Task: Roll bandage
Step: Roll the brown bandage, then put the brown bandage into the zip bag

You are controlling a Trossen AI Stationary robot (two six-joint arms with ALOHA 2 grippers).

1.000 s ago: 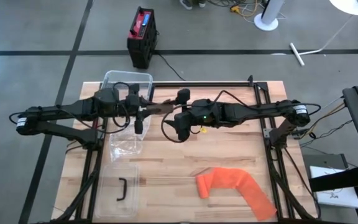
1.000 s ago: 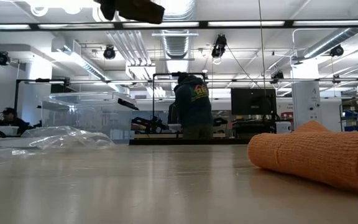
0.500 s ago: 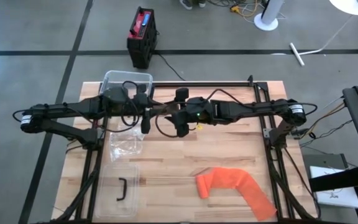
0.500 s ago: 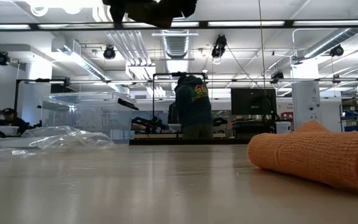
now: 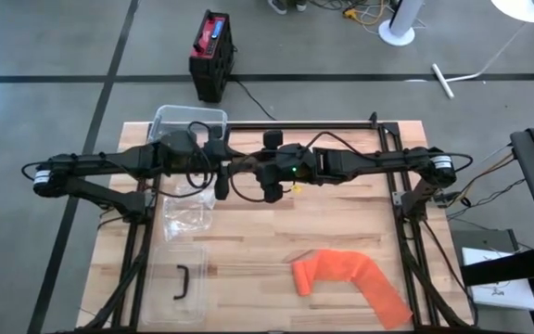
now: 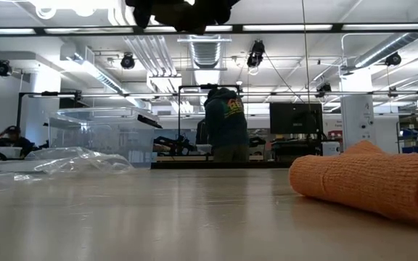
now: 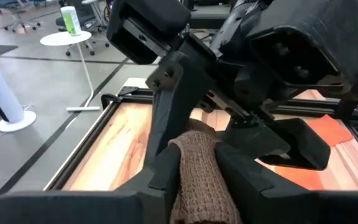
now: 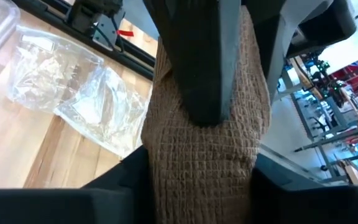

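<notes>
Both grippers met above the counter. The left gripper was closed on a tan bandage roll. The right gripper also clamped the roll. An orange bandage lay well apart.

No legible text, label, brand or number anywhere. Only a yellow-green mark on the back of a person's dark top in the room beyond the desk, too small to read.
</notes>
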